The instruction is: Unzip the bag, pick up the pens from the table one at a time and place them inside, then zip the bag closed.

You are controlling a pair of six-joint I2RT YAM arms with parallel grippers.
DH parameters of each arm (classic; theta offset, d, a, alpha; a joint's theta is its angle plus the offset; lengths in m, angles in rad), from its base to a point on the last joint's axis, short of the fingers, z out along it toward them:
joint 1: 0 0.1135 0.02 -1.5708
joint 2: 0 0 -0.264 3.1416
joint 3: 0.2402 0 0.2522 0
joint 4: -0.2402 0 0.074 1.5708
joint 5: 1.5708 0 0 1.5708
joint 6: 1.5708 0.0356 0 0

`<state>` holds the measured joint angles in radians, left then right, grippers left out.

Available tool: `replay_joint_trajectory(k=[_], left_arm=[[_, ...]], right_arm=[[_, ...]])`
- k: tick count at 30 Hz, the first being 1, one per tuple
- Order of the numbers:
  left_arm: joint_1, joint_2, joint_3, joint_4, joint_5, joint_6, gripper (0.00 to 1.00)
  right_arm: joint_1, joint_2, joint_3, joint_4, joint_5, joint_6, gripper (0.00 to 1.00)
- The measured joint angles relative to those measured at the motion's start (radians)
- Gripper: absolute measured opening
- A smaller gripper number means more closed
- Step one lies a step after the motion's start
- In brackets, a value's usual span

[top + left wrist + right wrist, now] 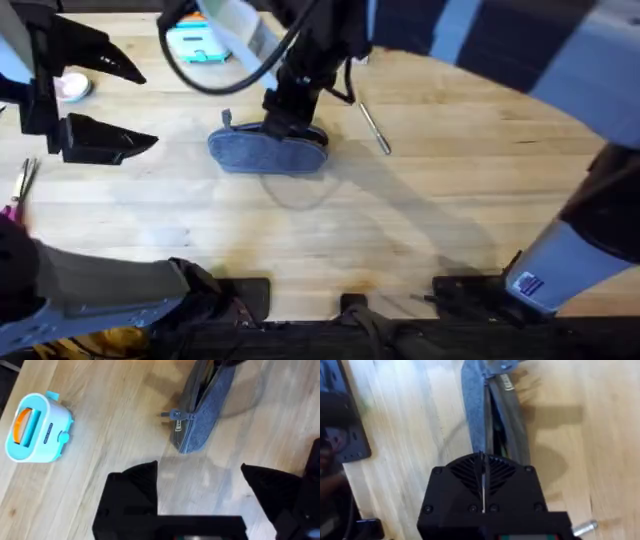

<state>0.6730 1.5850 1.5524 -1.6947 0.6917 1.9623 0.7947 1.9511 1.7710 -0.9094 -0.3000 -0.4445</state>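
Bases sit nearest me at the bottom of the overhead view, on the table (420,230), pale planks. My left gripper (200,485) hangs wide open over bare wood at the left side, holding nothing; its black fingers (132,485) stand well apart in the left wrist view. Farther in, mid-table, lies the bag (268,152), blue-grey, its long axis running left-right in the overhead view, metal pull (227,120) at its left end. In the left wrist view the pull (176,415) sticks out sideways at the near end and the zip looks parted. My right gripper (290,112) is above the bag's middle; the right wrist view shows its fingers (470,472) pressed together over the open zip, whether pinching fabric I cannot tell. Just right of the bag lies a pen (374,128), silver, slanted, apart from it. Farthest back, a teal toy toaster (36,427), orange slot, label unreadable.
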Motion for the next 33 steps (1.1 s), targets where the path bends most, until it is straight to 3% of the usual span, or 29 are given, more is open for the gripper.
replay_joint_trajectory(k=[4, 21, 33], left_arm=[[0.000, -0.002, 0.000, 0.000, 0.006, 0.003, 0.993], [-0.004, -0.002, -0.054, 0.016, 0.030, 0.098, 0.993], [-0.121, -0.002, -0.127, 0.066, 0.031, 0.098, 0.994]], right_arm=[[0.030, 0.066, 0.000, 0.054, 0.005, -0.035, 0.030], [0.034, 0.069, 0.000, 0.125, 0.076, -0.051, 0.030], [0.034, 0.069, 0.000, 0.174, 0.153, -0.063, 0.030]])
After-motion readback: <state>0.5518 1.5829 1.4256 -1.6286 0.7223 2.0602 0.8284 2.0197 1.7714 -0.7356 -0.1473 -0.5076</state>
